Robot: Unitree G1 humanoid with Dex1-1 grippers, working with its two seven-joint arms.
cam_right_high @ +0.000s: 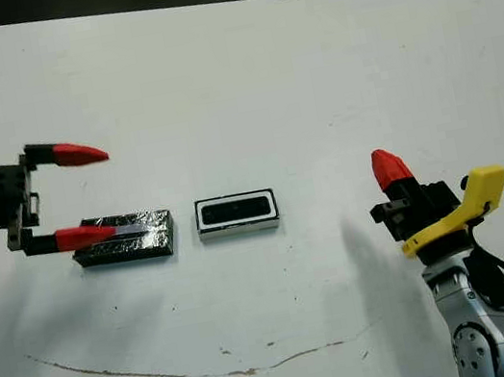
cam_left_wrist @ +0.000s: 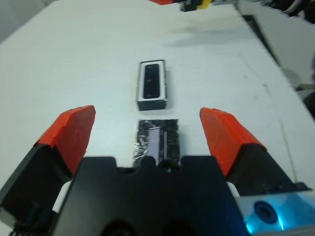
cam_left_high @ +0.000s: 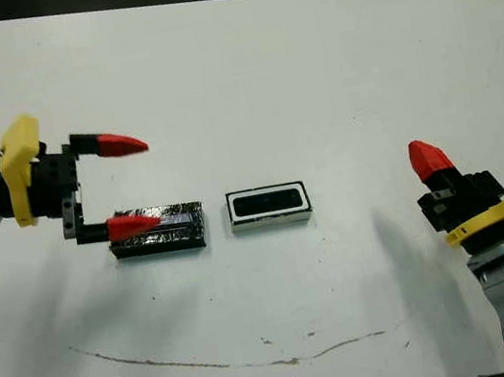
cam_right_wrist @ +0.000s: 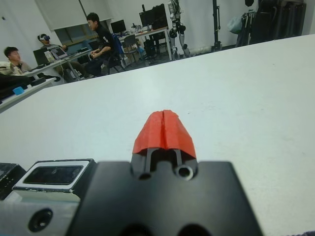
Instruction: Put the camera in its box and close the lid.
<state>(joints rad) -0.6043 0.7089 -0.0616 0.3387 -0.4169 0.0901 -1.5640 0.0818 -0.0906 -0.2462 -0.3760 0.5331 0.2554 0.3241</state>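
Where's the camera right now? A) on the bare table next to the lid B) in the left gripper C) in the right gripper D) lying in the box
D: the camera lies inside the white box, while the open left gripper is at the lid and the shut right gripper holds nothing.

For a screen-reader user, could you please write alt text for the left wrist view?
The open left gripper points at the speckled black lid lying flat on the white table, its red fingertips either side of it. Just beyond lies the white box with the dark camera inside.
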